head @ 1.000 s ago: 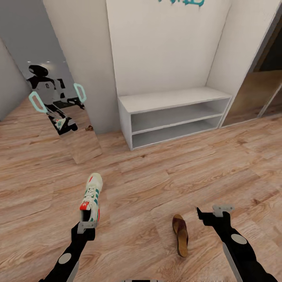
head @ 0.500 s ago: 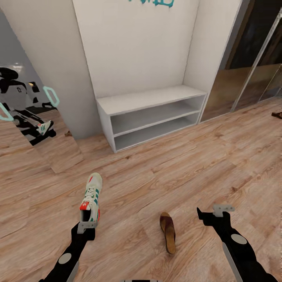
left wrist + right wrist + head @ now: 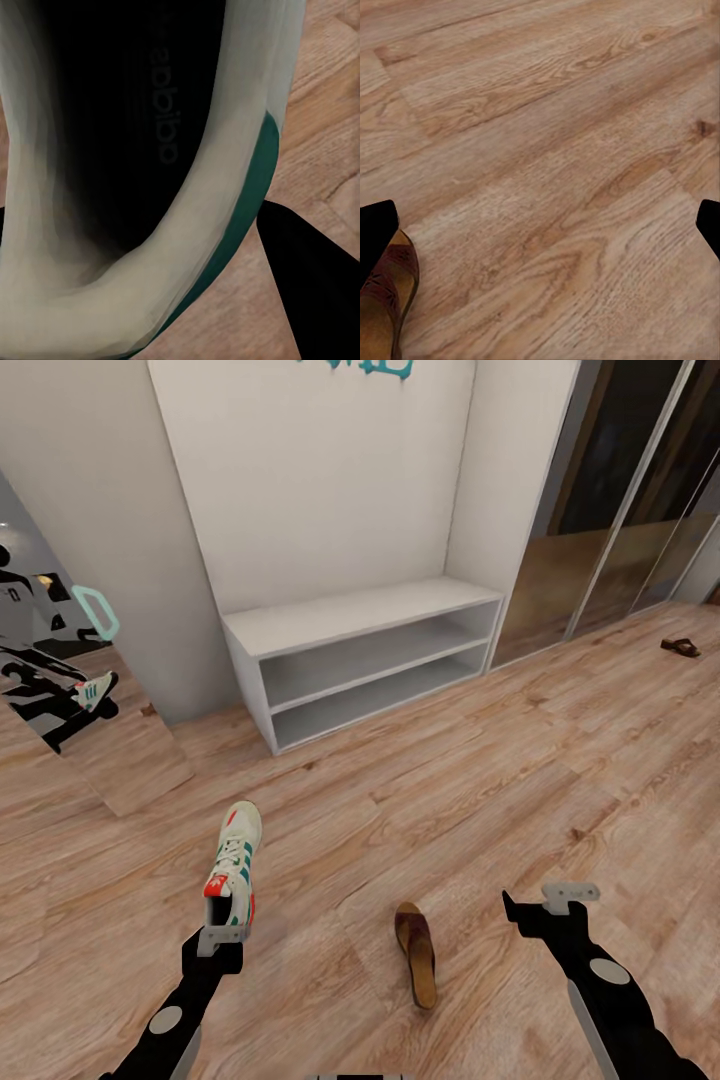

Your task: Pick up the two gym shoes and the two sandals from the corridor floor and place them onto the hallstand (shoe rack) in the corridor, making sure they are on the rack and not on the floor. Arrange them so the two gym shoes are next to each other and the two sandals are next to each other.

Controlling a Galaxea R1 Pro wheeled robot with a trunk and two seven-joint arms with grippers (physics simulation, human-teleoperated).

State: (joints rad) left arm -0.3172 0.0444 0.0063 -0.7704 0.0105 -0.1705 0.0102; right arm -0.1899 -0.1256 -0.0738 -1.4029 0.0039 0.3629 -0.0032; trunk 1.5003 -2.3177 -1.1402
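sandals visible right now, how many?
2. One sandal lies on the floor between the two arms, near the right tool. A second sandal lies far off at the head view's right edge, by the glass doors.

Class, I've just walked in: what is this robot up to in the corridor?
The left gripper holds a gym shoe by its heel. The right gripper is open and empty above the floor. One sandal lies between the arms, another far off to the right. The shoe rack has nothing on it yet.

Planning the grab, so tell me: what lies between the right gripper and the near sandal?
Only bare floor separates the right gripper from the sandal, as the head view shows.
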